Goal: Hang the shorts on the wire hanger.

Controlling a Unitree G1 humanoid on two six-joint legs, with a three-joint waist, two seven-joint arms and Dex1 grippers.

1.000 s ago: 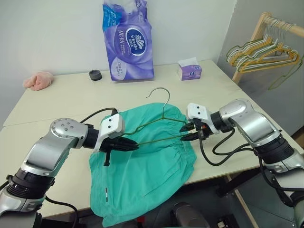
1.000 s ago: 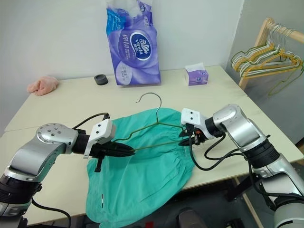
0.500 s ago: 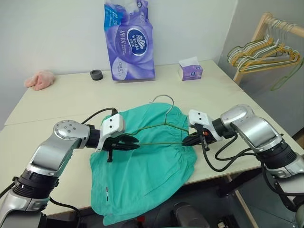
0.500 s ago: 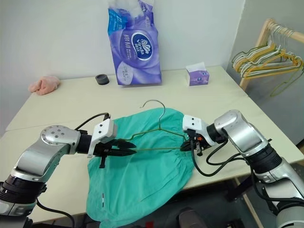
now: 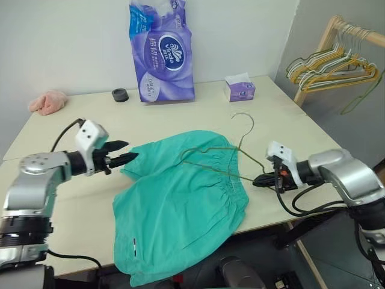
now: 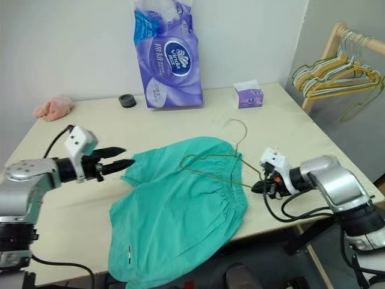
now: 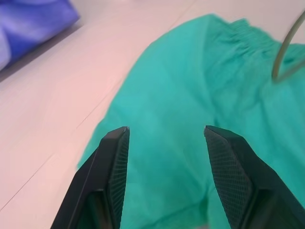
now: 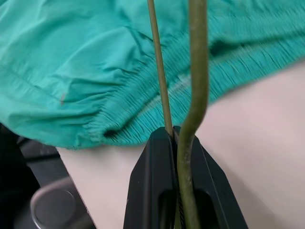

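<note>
Over the tabletop's (image 5: 180,117) near edge hang the shorts (image 5: 180,211), spread flat – wire hanger (image 5: 225,159) lies on their waistband w/ one corner pinched by R end effector (image 5: 260,179); L end effector (image 5: 123,152) spread, empty, beside shorts' far-left edge

Teal shorts (image 5: 180,211) flat on table, wire hanger (image 5: 224,158) atop.

Shorts (image 5: 180,198) soft matt cloth; wire hanger (image 5: 224,158) thin metal; table (image 5: 180,117) smooth.
</note>
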